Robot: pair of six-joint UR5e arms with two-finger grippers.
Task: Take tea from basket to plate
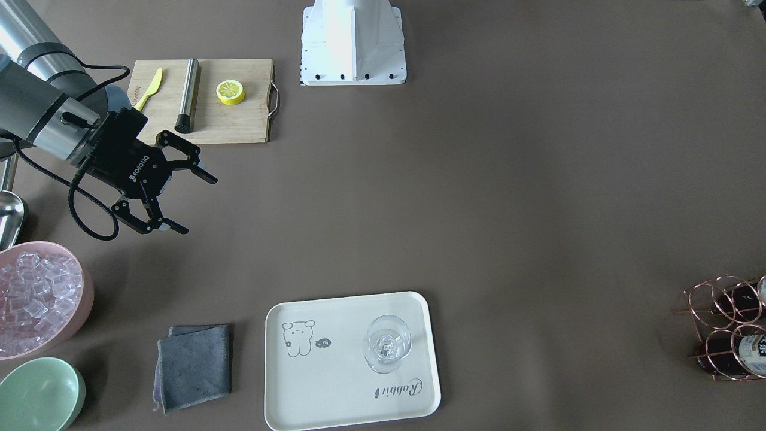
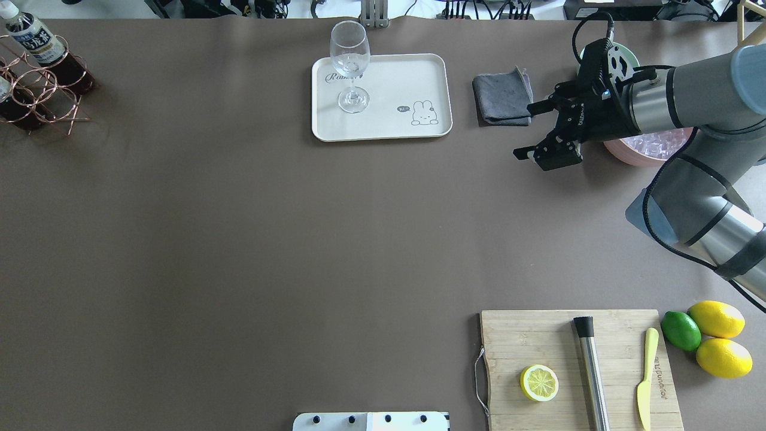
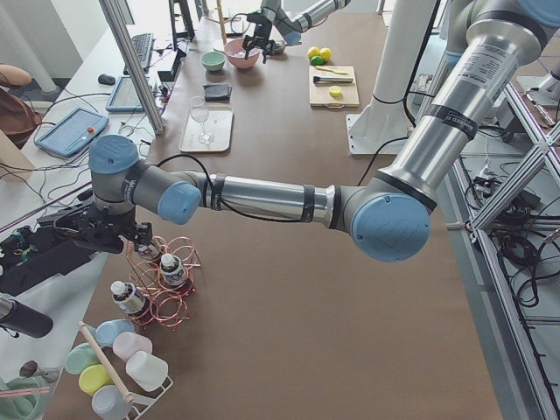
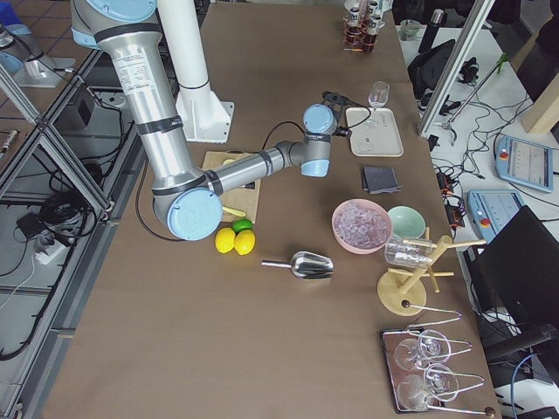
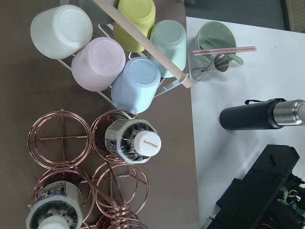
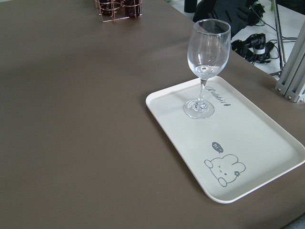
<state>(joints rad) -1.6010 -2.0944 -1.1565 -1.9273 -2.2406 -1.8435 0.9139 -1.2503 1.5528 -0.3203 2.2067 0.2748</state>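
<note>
The basket (image 5: 59,138) is a copper wire carrier at the table's end, also in the overhead view (image 2: 42,90). Tea bottles stand in its cells; one with a white cap (image 5: 138,141) is below the left wrist camera, another is at the lower left (image 5: 52,210). My left gripper (image 3: 131,238) hangs over the basket; I cannot tell whether it is open or shut. The cream plate (image 2: 407,78) holds a clear stemmed glass (image 2: 350,66). My right gripper (image 2: 525,130) is open and empty, above the table beside the grey cloth.
A grey cloth (image 2: 502,99), a pink bowl of ice cubes (image 1: 36,299) and a mint bowl (image 1: 39,395) lie near the right gripper. A cutting board (image 2: 568,371) holds a lemon half, muddler and knife. A rack of cups (image 5: 109,47) stands beside the basket.
</note>
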